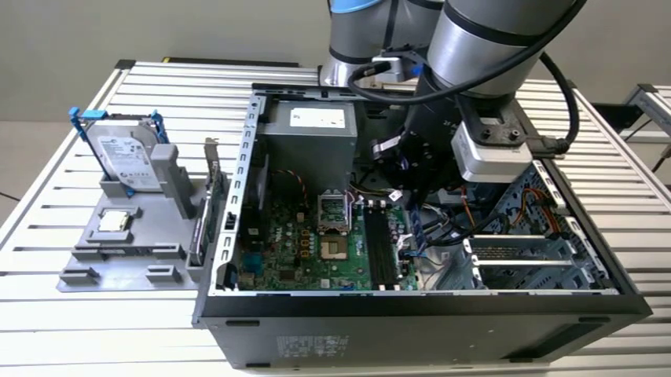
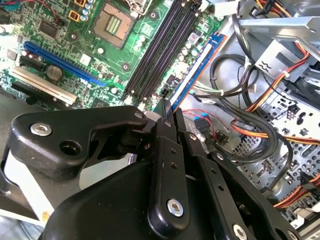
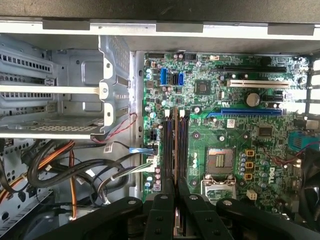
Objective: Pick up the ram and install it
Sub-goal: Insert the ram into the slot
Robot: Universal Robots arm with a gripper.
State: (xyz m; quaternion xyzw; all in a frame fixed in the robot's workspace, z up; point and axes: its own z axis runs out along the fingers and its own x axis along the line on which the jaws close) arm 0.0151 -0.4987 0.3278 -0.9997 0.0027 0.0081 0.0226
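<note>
- The ram [image 2: 196, 70] is a long, very thin flat stick. In the second wrist view its face looks blue-green with small pale marks along it, and a narrow orange-gold strip runs down one long edge.
- The gripper [image 2: 167, 116] has its black fingers [image 2: 165, 150] drawn together around the middle of the ram. Only the stick's own thickness separates them. The rest of the stick reaches straight out on both sides of the fingers.
- The held ram hangs inside the open computer case [image 1: 419, 306]. It lies just beside the black memory slots [image 2: 160, 50] and roughly parallel to them, on the side of the bundled cables [image 2: 250, 115]. I cannot tell whether it touches the board.
- In the first wrist view the gripper [image 3: 176, 187] sits in line with the memory slots [image 3: 181, 145] on the green motherboard [image 3: 235, 135], with the processor socket [image 3: 218, 159] just beside them.
- In the exterior view the arm [image 1: 482, 47] reaches down into the far part of the case, towards the exterior view's right.
- Outside the case, at the exterior view's left, a silver hard drive [image 1: 126, 153] with blue rails stands upright in a grey holder [image 1: 115, 259].
</note>
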